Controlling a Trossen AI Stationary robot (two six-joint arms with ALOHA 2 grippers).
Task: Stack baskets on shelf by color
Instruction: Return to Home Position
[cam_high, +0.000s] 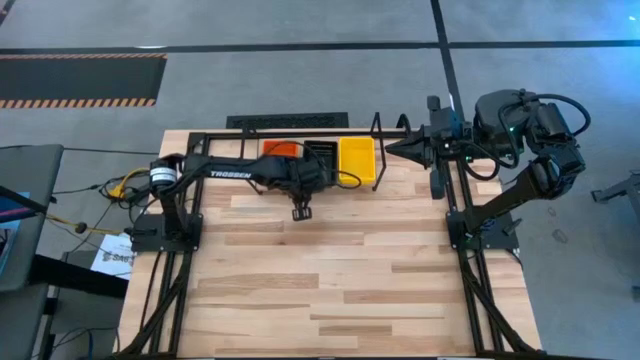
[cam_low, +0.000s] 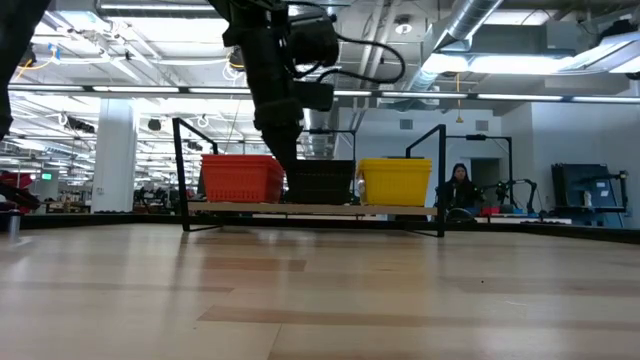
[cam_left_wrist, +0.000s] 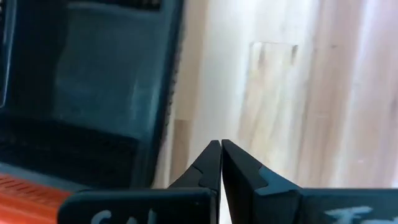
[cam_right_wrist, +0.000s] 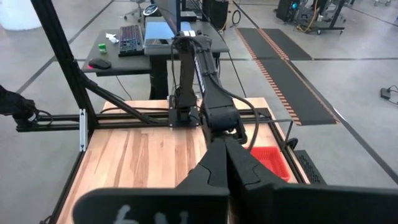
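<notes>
The shelf (cam_low: 179, 170) stands along the far edge of the tabletop (cam_high: 350, 290) and carries three groups of baskets side by side. In the low view they run orange baskets (cam_low: 242, 178), black baskets (cam_low: 322, 182) and yellow baskets (cam_low: 396, 180), each colour in its own place between the upright end loops. The orange and yellow groups reach about the same height. The black one sits a little lower. How many baskets are nested in each group cannot be counted.

From above, the top yellow basket (cam_high: 356, 160) shows its plain yellow floor. The orange (cam_high: 281, 149) and black (cam_high: 320, 155) ones are partly covered by the left arm. The left wrist view looks down on the top black basket (cam_left_wrist: 93, 93), showing its dark floor and mesh wall, with an orange rim (cam_left_wrist: 31, 190) beside it.

The left hand (cam_high: 300, 211) hangs over the tabletop just in front of the black baskets. Its fingers (cam_left_wrist: 239, 171) are pressed together and grip nothing.

The right arm is folded back at the right end of the shelf. The right hand (cam_high: 392, 150) points along the shelf toward the yellow basket, apart from it, with its fingers (cam_right_wrist: 245, 165) closed and holding nothing.

A person (cam_low: 460, 186) sits in the room beyond the tabletop.
</notes>
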